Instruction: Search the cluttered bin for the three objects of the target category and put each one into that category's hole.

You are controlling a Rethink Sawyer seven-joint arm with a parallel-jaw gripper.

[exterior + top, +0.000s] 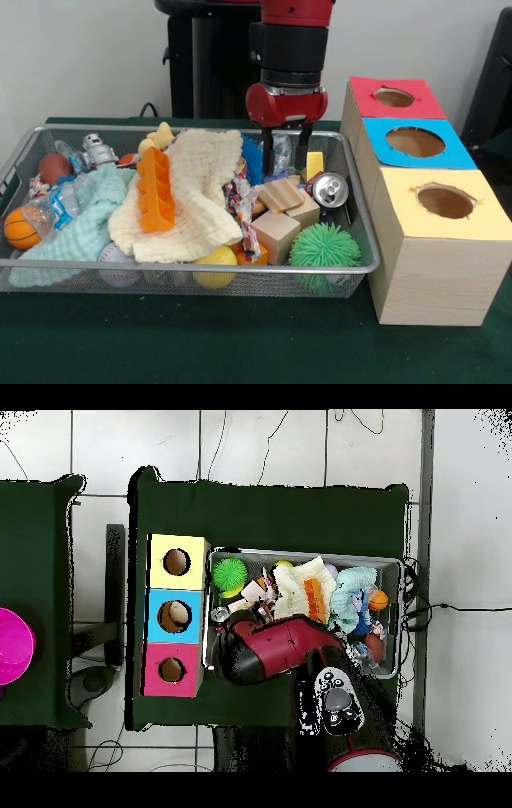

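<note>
Gripper [286, 152] hangs with jaws wide and empty over the bin's [362, 214] far right corner, above the wooden blocks [282, 210]. Descent risks snagging the crinkled plastic bag [282, 152] or nudging the can [330, 190].

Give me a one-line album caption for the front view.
Red gripper reaches into a cluttered wire bin beside red, blue and yellow hole boxes.

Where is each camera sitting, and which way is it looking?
Front view: across the table, facing the robot; it sees the wire bin beside the wooden box, with the arm's pincer coming down, open.
Overhead view: above the table, looking straight down; the red arm reaches over the bin.
Both show the green spiky ball and the three coloured holes.
</note>
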